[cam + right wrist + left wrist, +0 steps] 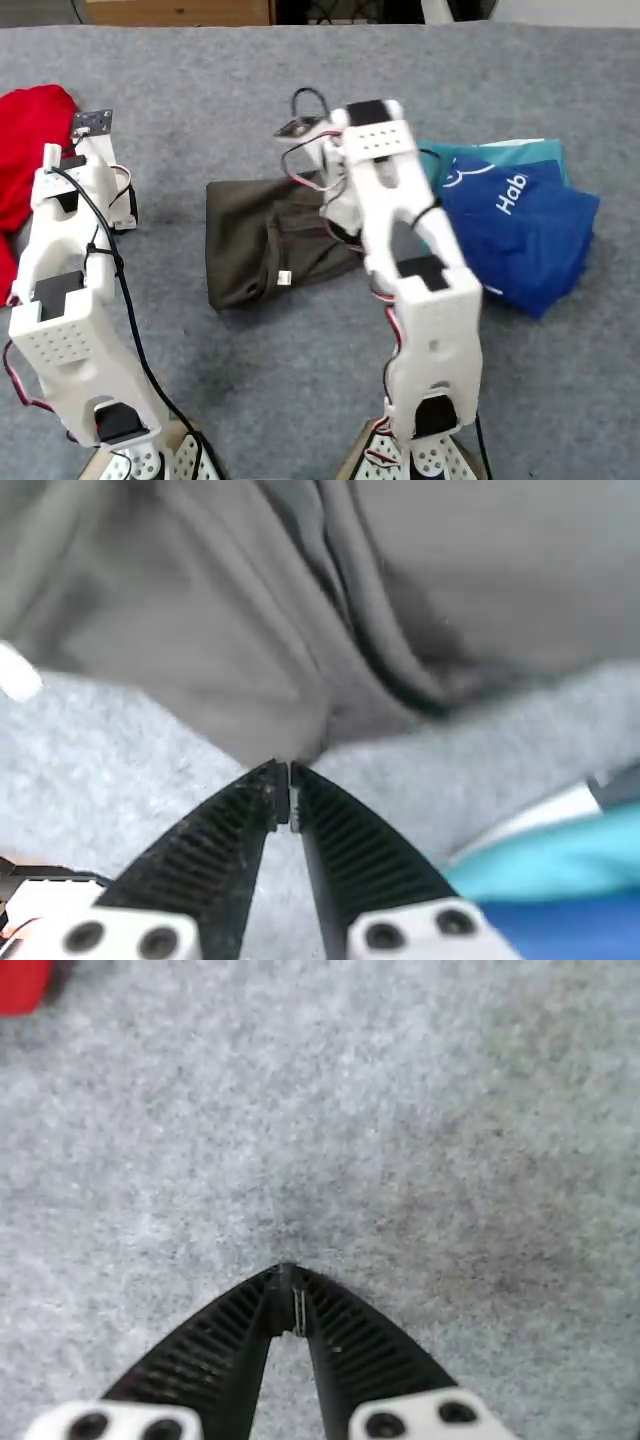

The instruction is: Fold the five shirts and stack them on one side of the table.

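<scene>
A dark olive shirt (255,250) lies rumpled and partly folded in the middle of the grey table. My right gripper (288,785) is at that shirt's (250,630) right edge, shut on the hem, with creases running from its tips. On the right lies a blue shirt (530,235) on top of a teal shirt (500,155). A red shirt (25,140) is bunched at the far left edge. My left gripper (288,1278) is shut on nothing, low over bare carpet just right of the red shirt (20,980).
The grey carpeted table (200,90) has bare room along the back and in front of the dark shirt. A small white tag (284,278) sticks out of the dark shirt. Loose cables (305,100) loop above the right arm's wrist.
</scene>
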Robot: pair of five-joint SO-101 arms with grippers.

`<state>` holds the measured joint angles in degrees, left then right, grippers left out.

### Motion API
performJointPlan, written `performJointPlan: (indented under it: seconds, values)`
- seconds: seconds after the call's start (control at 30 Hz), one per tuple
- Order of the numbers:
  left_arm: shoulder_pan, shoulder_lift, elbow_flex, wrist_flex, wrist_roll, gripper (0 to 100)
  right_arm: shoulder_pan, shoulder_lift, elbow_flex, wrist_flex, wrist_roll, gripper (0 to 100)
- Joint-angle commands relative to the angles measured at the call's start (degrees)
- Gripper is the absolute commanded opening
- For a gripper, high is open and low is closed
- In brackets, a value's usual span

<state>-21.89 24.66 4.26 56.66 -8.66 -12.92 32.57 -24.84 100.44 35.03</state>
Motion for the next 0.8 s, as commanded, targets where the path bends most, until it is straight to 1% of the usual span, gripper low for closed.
performJointPlan:
  seconds: [0.0,0.1,0.23,0.33,0.4,0.53,0.77]
  values:
    - [-0.5,-0.7,0.1,-2.3,1.3,3,-1.0,-8.7,-0.1,-3.3,1.0,1.5]
    - [-0.6,-0.7,0.1,-2.3,1.8,3,-5.8,-10.1,-1.5,-8.3,0.7,1.5]
    - [-0.6,-0.7,0.1,-2.3,1.8,3,-12.6,-8.8,-0.7,-18.8,0.6,1.5]
    - [-0.6,-0.7,0.1,-2.3,1.8,3,-15.2,-4.8,-1.2,-26.5,0.6,1.5]
    - [-0.6,-0.7,0.1,-2.3,1.8,3,-16.2,-1.5,-2.5,-29.4,0.6,1.5]
    - [-0.6,-0.7,0.1,-2.3,1.8,3,-16.6,4.7,-6.8,-28.0,0.6,1.5]
    - [-0.6,-0.7,0.1,-2.3,1.8,3,-15.5,12.5,-15.4,-16.4,0.6,1.5]
